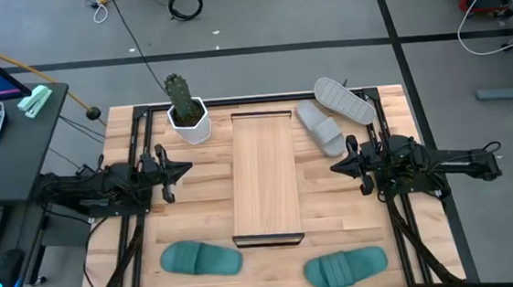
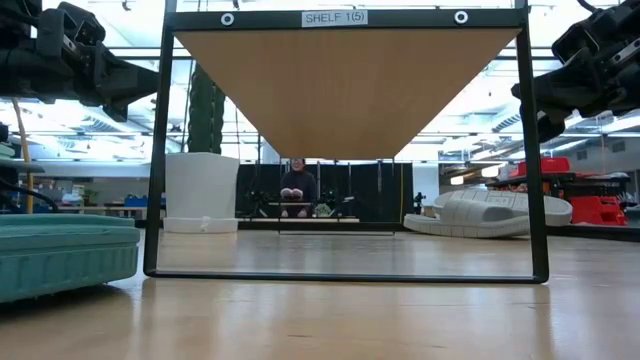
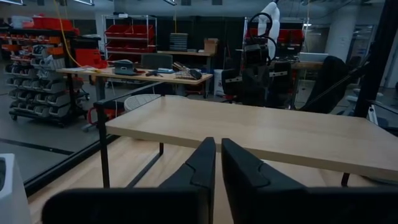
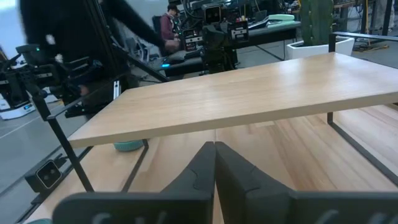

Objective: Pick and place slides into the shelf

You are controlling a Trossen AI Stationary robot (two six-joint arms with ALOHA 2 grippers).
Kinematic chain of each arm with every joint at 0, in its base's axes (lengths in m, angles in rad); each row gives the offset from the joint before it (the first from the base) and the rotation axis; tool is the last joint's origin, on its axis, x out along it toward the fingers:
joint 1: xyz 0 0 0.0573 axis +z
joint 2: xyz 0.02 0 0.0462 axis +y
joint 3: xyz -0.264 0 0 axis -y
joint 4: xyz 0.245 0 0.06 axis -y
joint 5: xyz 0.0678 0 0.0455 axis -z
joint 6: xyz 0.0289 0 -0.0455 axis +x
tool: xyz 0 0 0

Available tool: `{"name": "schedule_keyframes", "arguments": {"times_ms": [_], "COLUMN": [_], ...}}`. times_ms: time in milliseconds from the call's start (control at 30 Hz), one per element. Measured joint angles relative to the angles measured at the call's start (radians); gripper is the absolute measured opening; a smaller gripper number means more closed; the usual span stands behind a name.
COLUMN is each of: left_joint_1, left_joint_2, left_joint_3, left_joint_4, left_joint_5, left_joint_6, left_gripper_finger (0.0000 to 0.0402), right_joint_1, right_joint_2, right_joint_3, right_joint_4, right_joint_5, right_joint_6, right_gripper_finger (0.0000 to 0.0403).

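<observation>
The only writing that can be read is a small white tag reading "SHELF 1(5)", fixed at the middle of the shelf's dark top bar in the low view.

The shelf is one long light-wood board on a dark frame, standing in the middle of the plank table, its long axis running from the table's far edge toward the near edge.

Left of the shelf, the left gripper hangs level with the board's middle and points at its long side; its jaws are drawn in to a thin slit and hold nothing. Beyond that gripper, off the shelf's far left corner, stands one potted cactus in a white pot.

There are four slides, none of them on the shelf. Two are teal: one teal slide lies off the shelf's near left corner, the other teal slide off its near right corner, both lying crosswise to the shelf's long axis. Two are grey, off the far right corner: one grey slide angled on the table, and a second grey slide overlapping it, sole up.

Right of the shelf, the right gripper faces the board's other long side, jaws pressed together and empty.
</observation>
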Motion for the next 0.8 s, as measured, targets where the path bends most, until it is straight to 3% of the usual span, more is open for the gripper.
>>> {"name": "schedule_keyframes", "arguments": {"times_ms": [800], "left_joint_1": [0.000], "left_joint_2": [0.000], "left_joint_3": [0.000], "left_joint_4": [0.000], "left_joint_5": [0.000], "left_joint_6": [0.000], "left_gripper_finger": [0.0034], "right_joint_1": [0.000], "right_joint_2": [0.000], "right_joint_3": [0.000], "right_joint_4": [0.000], "right_joint_5": [0.000], "right_joint_6": [0.000], "right_gripper_finger": [0.0018]}}
